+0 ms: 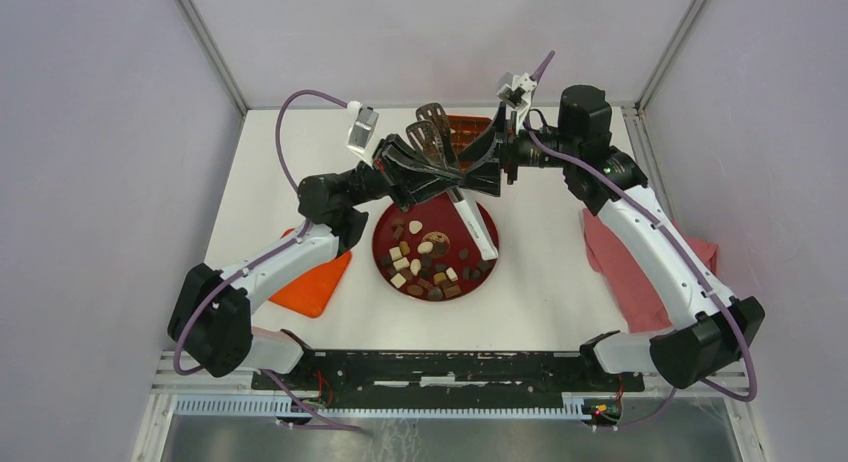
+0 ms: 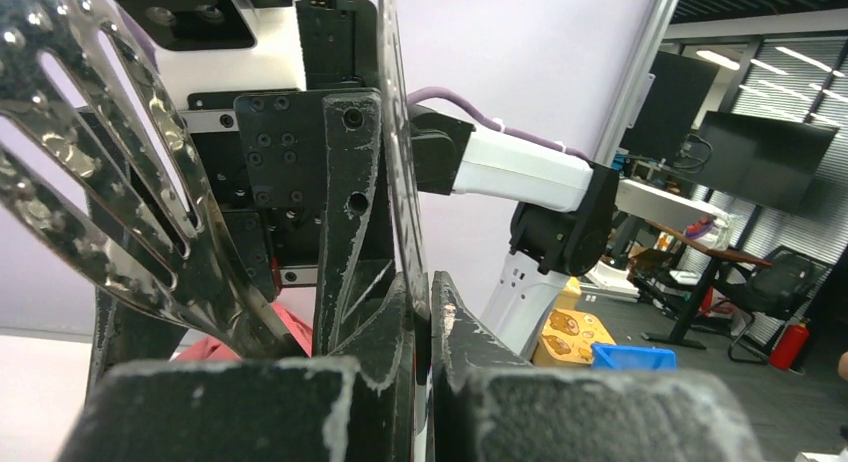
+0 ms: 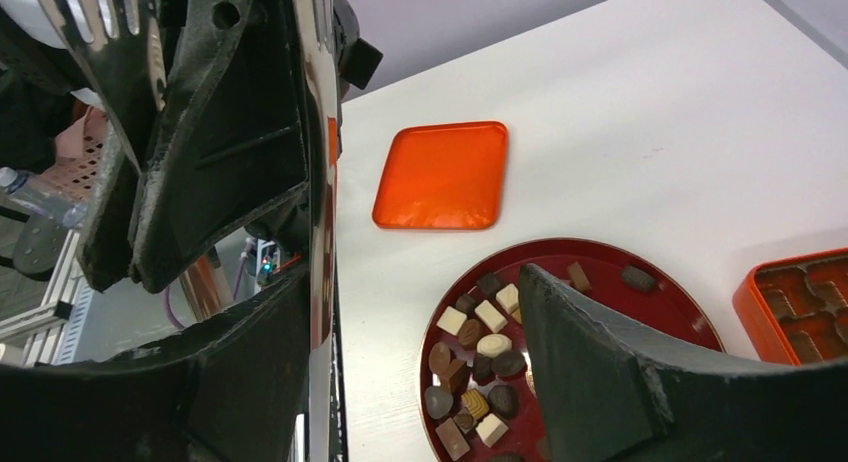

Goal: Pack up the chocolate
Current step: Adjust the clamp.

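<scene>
Low in the overhead shot, the white table [image 1: 560,282] carries a glossy orange lid [image 1: 318,282], square with rounded corners, at lower left. A crumpled pink cloth [image 1: 618,272] lies at right, under the right arm.

Centre frame: the round red plate [image 1: 383,232], smooth and shiny, and there's the chocolate [image 1: 428,262], a loose heap of bite-size pieces on the plate's left and lower part. Dark brown, light brown, cream-white; squares, ovals, rounds, one or two ridged on top, all with a soft sheen.

Just above the plate the two arms meet. The left gripper [image 1: 425,180] has its black, scuffed fingers pressed together on a thin metal arm of the tongs [image 1: 432,134]. From its wrist camera the steel strip runs edge-on straight down between the two pads. The tongs' heads are polished steel, flat, cut with long slots, fanned toward the top of the frame. A long white piece slants down from them across the plate's right side.

The right gripper [image 1: 490,164] sits just right of the tongs, jaws standing wide apart. In its own wrist view a steel strip lies just beside one finger. The other finger is clear of it, with plate and chocolate showing in the gap.

Farthest back, top centre, is the orange box [image 1: 468,127], partly hidden by the tongs. Its gridded compartments peek in at the right edge of the right wrist view.
</scene>
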You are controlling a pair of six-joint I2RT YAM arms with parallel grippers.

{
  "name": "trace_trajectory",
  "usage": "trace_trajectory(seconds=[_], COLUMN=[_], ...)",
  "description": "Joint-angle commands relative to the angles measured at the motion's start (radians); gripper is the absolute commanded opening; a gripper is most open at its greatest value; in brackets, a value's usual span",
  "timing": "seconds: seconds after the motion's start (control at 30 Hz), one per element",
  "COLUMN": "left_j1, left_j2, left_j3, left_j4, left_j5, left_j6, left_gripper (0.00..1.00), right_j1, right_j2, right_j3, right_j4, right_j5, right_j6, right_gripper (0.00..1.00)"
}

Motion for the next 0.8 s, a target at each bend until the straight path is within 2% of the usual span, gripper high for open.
trace_trajectory(seconds=[0.0, 0.17, 0.2, 0.27, 0.3, 0.37, 0.47, 0.67, 0.77], left_j1=[-0.011, -0.026, -0.026, -0.026, -0.027, -0.027, -0.032, -0.072, -0.093], left_j2=[-0.022, -0.05, -0.057, -0.068, -0.072, -0.083, -0.104, -0.163, -0.182], left_j3=[0.069, 0.09, 0.089, 0.083, 0.081, 0.079, 0.087, 0.106, 0.105], left_j4=[-0.058, -0.222, -0.238, -0.25, -0.246, -0.228, -0.204, -0.177, -0.175], left_j5=[-0.06, -0.12, -0.124, -0.117, -0.108, -0.087, -0.064, -0.032, -0.022], left_j6=[0.084, 0.195, 0.208, 0.219, 0.219, 0.21, 0.202, 0.217, 0.226], left_gripper=[0.02, 0.02, 0.02, 0.02, 0.02, 0.02, 0.02, 0.02, 0.02], right_j1=[0.032, 0.072, 0.072, 0.071, 0.069, 0.051, 0.002, -0.121, -0.141], right_j2=[-0.016, 0.012, 0.014, 0.016, 0.019, 0.028, 0.054, 0.134, 0.178], right_j3=[0.028, 0.012, 0.02, 0.029, 0.031, 0.031, 0.005, -0.123, -0.144], right_j4=[-0.016, -0.02, -0.021, -0.017, -0.014, -0.012, 0.013, 0.167, 0.191], right_j5=[0.122, 0.171, 0.172, 0.164, 0.161, 0.153, 0.134, 0.017, -0.021], right_j6=[-0.036, -0.038, -0.038, -0.03, -0.025, -0.013, 0.031, 0.209, 0.243], right_gripper=[0.75, 0.6, 0.54, 0.34, 0.19, 0.01, 0.0, 0.0, 0.0])
